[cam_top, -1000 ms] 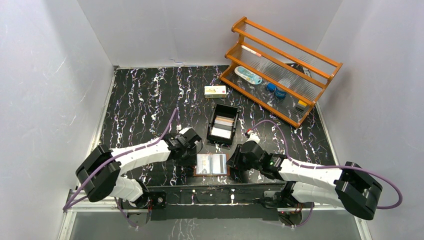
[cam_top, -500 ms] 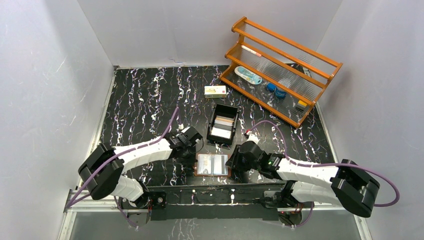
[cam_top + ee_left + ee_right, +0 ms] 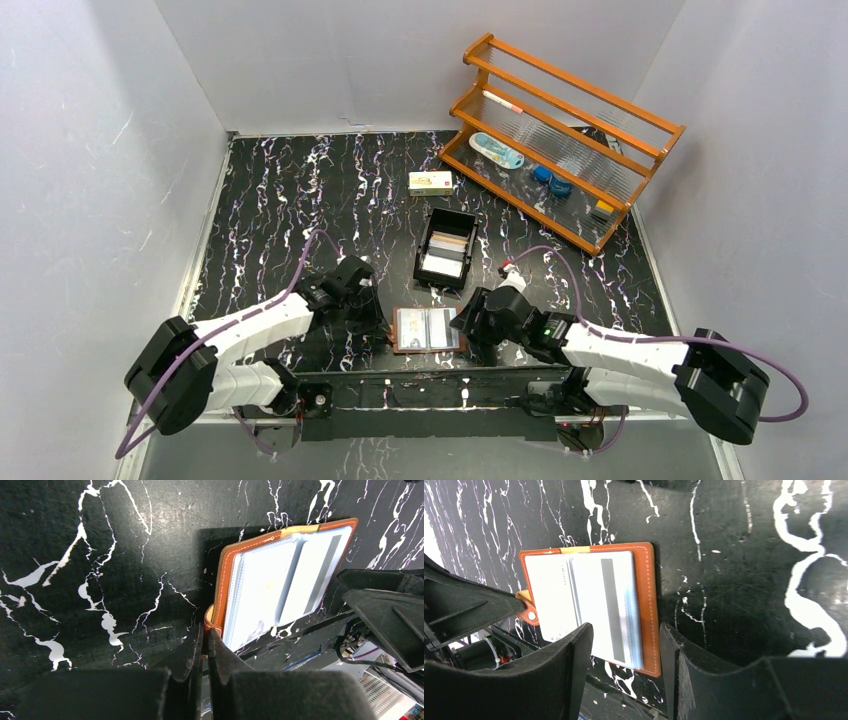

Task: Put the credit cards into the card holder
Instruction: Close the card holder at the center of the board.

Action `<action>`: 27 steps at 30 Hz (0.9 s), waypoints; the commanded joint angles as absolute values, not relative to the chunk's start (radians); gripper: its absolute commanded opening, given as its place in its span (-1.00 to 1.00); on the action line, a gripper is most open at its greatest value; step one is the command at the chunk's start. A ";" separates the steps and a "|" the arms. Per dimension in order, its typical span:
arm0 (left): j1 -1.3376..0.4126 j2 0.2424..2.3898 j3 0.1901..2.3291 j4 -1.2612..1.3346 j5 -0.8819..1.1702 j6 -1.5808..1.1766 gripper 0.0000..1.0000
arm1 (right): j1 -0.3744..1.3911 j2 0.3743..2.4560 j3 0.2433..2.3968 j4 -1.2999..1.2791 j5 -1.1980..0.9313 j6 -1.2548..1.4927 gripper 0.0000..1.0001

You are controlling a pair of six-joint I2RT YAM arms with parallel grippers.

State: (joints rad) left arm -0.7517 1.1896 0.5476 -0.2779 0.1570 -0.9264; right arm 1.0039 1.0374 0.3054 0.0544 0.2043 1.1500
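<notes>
The brown card holder (image 3: 400, 331) lies open near the front edge, between my two grippers. Its clear pockets hold pale credit cards (image 3: 594, 595), one with a grey stripe. My left gripper (image 3: 205, 632) is shut on the holder's snap tab (image 3: 529, 613) at its left side; it also shows in the top view (image 3: 381, 322). My right gripper (image 3: 624, 627) is open and astride the holder's right half, just above it; it also shows in the top view (image 3: 468, 326). More credit cards (image 3: 446, 253) lie in the black tray (image 3: 427, 236) behind the holder.
A white-and-yellow carton (image 3: 430, 181) lies behind the tray. An orange wooden rack (image 3: 600, 110) with small items stands at the back right. The table's front edge and the black arm rail (image 3: 430, 385) run just below the holder.
My left arm has swung left and lower, its gripper now at the holder's left edge. The right gripper has shifted slightly. The holder has barely moved.
</notes>
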 commanded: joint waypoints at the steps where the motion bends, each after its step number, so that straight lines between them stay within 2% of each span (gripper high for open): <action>1: -0.741 1.197 0.553 -0.309 0.162 -0.900 -1.00 | 1.009 0.975 0.298 0.006 0.285 1.155 0.20; 11: -0.741 1.273 0.539 -0.281 0.173 -0.876 -1.00 | 1.034 1.203 0.377 0.109 0.200 1.127 0.20; 16: -0.741 1.277 0.538 -0.271 0.183 -0.873 -1.00 | 1.037 1.141 0.299 0.328 0.117 1.171 0.13; 22: -0.741 1.268 0.556 -0.247 0.210 -0.877 -1.00 | 1.037 1.048 0.304 0.399 0.079 1.177 0.10; 27: -0.741 1.278 0.575 -0.244 0.216 -0.872 -1.00 | 1.037 1.074 0.314 0.527 -0.007 1.169 0.10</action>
State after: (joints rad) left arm -0.7414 1.2739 0.5480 -0.2676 0.1780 -0.8795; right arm 1.0252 1.0645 0.2897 0.3176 0.1017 1.1553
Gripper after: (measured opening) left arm 0.021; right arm 0.552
